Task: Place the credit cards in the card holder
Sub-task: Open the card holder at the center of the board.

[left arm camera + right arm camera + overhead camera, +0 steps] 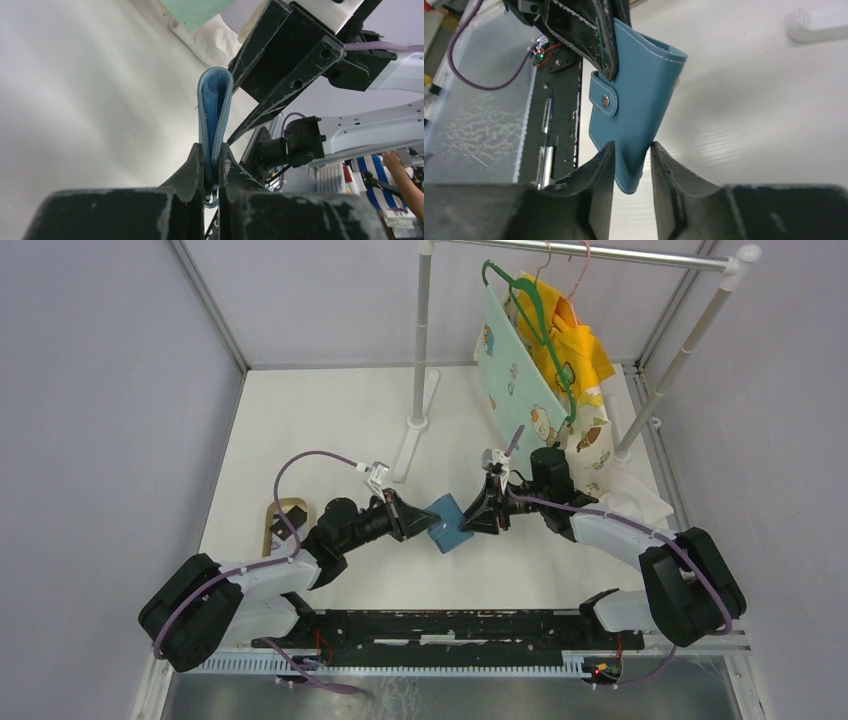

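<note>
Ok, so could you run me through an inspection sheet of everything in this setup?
Surface: white table, no spills seen.
Job's things: blue card holder held in the air, strap snapped; credit cards not seen.
Clutter: tan tray with dark contents; white cloth.
Grippers: left gripper shut on the holder; right gripper straddles its lower corner, grip unclear.
Cables: purple cable looping along each arm.
Surroundings: clothes rack with hung fabrics; grey walls.

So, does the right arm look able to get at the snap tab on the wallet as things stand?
Probably yes: the snap tab faces the open right gripper, uncovered, and the left gripper pinches the wallet beside it, not over it.
</note>
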Robot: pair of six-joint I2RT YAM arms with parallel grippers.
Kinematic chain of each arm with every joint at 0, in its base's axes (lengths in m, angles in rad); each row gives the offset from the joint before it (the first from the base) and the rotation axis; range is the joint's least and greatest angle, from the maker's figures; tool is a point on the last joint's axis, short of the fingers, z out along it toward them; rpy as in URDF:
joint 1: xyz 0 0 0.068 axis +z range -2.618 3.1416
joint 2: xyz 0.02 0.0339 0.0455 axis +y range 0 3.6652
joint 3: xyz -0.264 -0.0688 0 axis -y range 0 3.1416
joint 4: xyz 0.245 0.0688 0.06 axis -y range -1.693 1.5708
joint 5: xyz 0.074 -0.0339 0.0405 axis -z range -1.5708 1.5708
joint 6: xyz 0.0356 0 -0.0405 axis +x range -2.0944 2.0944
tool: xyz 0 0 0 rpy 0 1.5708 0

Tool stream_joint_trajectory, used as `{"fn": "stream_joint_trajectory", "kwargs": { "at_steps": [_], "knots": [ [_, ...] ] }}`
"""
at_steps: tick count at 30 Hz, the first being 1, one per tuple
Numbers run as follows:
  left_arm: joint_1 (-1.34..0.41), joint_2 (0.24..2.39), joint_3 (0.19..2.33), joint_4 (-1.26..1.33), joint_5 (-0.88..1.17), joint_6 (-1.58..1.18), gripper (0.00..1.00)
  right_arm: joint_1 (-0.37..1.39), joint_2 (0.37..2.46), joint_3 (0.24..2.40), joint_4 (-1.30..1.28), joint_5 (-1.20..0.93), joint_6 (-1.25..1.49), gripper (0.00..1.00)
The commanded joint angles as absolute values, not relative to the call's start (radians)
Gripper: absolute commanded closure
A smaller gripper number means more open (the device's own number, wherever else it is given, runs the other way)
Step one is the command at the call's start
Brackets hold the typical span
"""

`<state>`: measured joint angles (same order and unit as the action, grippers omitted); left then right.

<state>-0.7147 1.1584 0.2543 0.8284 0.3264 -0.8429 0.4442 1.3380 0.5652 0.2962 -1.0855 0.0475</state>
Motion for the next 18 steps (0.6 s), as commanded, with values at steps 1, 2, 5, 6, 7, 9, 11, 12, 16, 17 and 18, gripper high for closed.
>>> {"fn": "stream_joint_trajectory", "kwargs": {
  "at_steps": [1, 2, 5, 6, 7, 9, 11, 12, 16, 17, 18],
  "knots": [
    [-0.721, 1.156, 0.315, 0.894, 0.423, -0.726, 0.98, 0.461, 1.341, 0.600, 0.261, -1.191, -0.060, 0.49],
    [-0.720, 1.146, 0.323, 0.875, 0.433, -0.686, 0.98, 0.468, 1.347, 0.612, 0.211, -1.196, -0.106, 0.41],
    [-0.721, 1.114, 0.360, 0.793, 0.467, -0.560, 0.98, 0.500, 1.368, 0.648, 0.097, -1.198, -0.218, 0.28],
    [-0.721, 1.108, 0.368, 0.778, 0.484, -0.537, 0.98, 0.515, 1.372, 0.658, 0.071, -1.198, -0.237, 0.27],
    [-0.721, 1.103, 0.375, 0.774, 0.500, -0.521, 0.98, 0.528, 1.378, 0.666, 0.051, -1.198, -0.255, 0.27],
    [-0.720, 1.097, 0.388, 0.772, 0.531, -0.497, 0.98, 0.550, 1.381, 0.678, 0.023, -1.202, -0.283, 0.31],
    [-0.721, 1.098, 0.401, 0.772, 0.565, -0.485, 0.98, 0.560, 1.376, 0.681, 0.021, -1.213, -0.287, 0.40],
    [-0.721, 1.102, 0.407, 0.772, 0.582, -0.482, 0.98, 0.561, 1.371, 0.681, 0.024, -1.220, -0.287, 0.46],
    [-0.722, 1.133, 0.431, 0.762, 0.609, -0.480, 0.98, 0.561, 1.339, 0.677, 0.052, -1.228, -0.262, 0.82],
    [-0.721, 1.139, 0.436, 0.756, 0.601, -0.480, 0.98, 0.562, 1.325, 0.672, 0.066, -1.217, -0.251, 0.90],
    [-0.721, 1.142, 0.442, 0.741, 0.583, -0.481, 0.98, 0.561, 1.313, 0.664, 0.082, -1.196, -0.238, 0.95]
  ]
}}
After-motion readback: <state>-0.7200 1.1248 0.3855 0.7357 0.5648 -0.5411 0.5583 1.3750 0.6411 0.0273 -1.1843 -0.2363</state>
